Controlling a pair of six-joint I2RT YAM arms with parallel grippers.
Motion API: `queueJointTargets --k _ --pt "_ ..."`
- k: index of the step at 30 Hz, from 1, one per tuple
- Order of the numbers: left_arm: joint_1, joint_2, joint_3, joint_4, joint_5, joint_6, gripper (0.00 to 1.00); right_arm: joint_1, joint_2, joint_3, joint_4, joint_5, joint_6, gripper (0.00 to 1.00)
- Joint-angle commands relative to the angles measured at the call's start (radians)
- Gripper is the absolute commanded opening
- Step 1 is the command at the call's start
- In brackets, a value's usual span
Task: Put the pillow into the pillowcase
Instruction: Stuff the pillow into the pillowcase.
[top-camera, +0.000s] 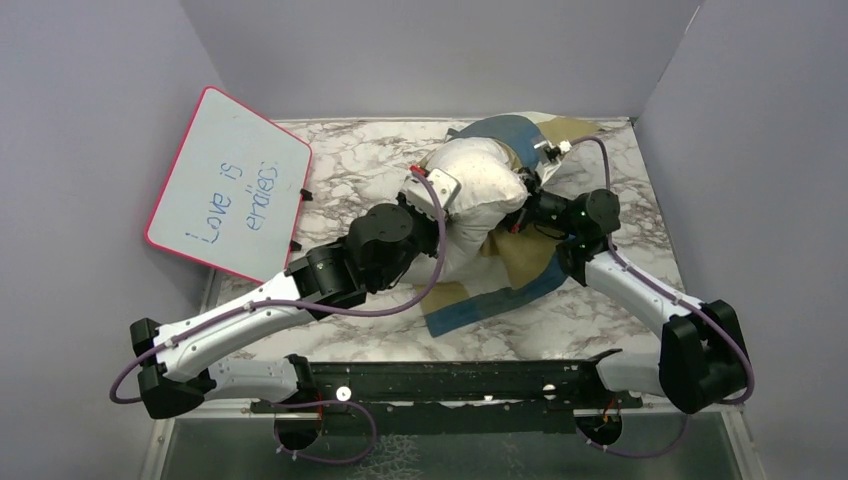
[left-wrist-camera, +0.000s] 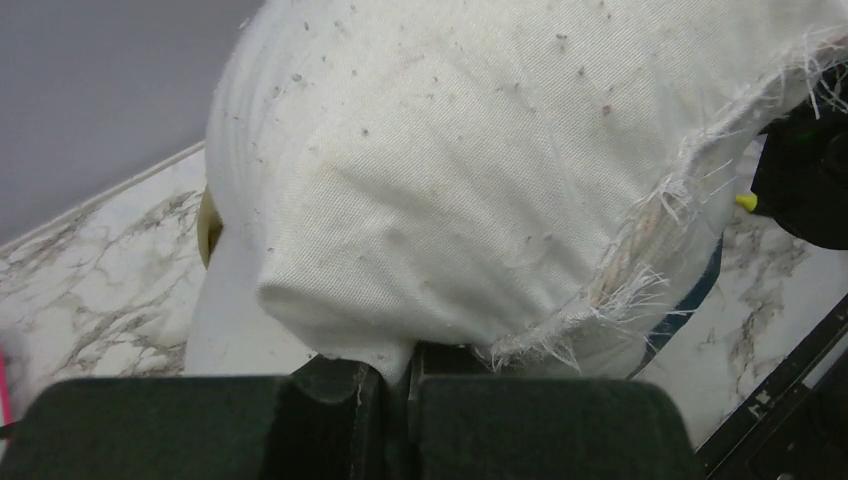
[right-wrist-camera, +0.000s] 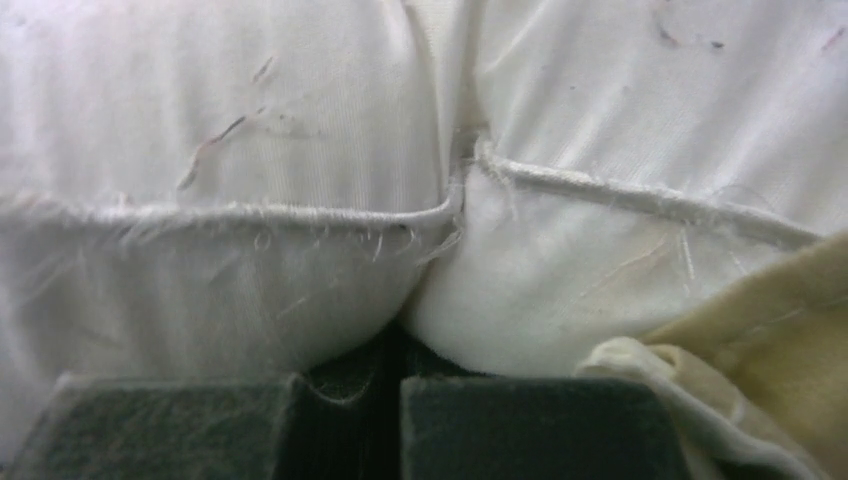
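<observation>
We see left jaws pinched shut on a fold of the pillow (top-camera: 478, 185), which is held bunched up in the air, with the pillowcase (top-camera: 525, 265) spread under and behind it; right jaws are clamped on its frayed seam.

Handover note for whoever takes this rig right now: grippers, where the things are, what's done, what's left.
Left gripper: shut, pinching a fold of the plump white fabric pillow near a frayed seam.
Right gripper: shut on the pillow's seam from the opposite side.
Things: the pillow is held bunched in the air, with the limp blue, tan and cream checked pillowcase spread under and behind it.
Done: both arms have a grip.
Left: the pillow looks mostly uncovered; it must go into the case.
</observation>
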Motion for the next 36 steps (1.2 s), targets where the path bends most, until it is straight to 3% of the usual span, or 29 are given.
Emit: queueJointTargets --k 1,4,9,12,13,16,17,21,23,31,36 --pt "-0.074 0.076 0.08 0.14 0.201 0.005 0.0 0.035 0.066 -0.037 -0.019 0.017 0.024 0.0" --pt "-0.079 0.121 0.107 0.141 0.23 0.009 0.0 0.035 0.113 -0.013 -0.065 0.015 0.0 0.0" --pt "-0.119 0.157 0.141 0.14 0.253 0.024 0.0 0.037 0.205 0.03 0.058 -0.056 0.082 0.0" --pt "-0.122 0.152 0.124 0.145 0.199 0.019 0.0 0.035 0.19 0.037 -0.084 -0.006 0.0 0.0" --pt "-0.122 0.154 0.113 0.142 0.154 0.026 0.06 0.032 0.184 0.038 -0.151 0.018 -0.041 0.0" --pt "-0.099 0.179 0.119 0.096 0.05 0.033 0.54 0.007 0.192 0.033 -0.292 0.056 -0.127 0.0" --pt "-0.092 0.189 0.143 0.069 0.049 0.024 0.63 -0.019 0.204 0.022 -0.298 0.051 -0.129 0.0" --pt "-0.087 0.225 0.269 -0.021 0.096 0.04 0.83 -0.099 0.268 -0.015 -0.179 -0.028 -0.065 0.0" --pt "-0.087 0.261 0.354 -0.08 0.103 0.077 0.96 -0.104 0.281 0.001 -0.212 -0.025 -0.087 0.0" --pt "-0.073 0.505 0.687 -0.284 0.05 0.249 0.98 -0.105 0.265 0.008 -0.236 0.003 -0.089 0.0" --pt "-0.035 0.586 0.702 -0.425 0.009 0.233 0.98 -0.106 0.262 0.011 -0.244 0.04 -0.079 0.0"
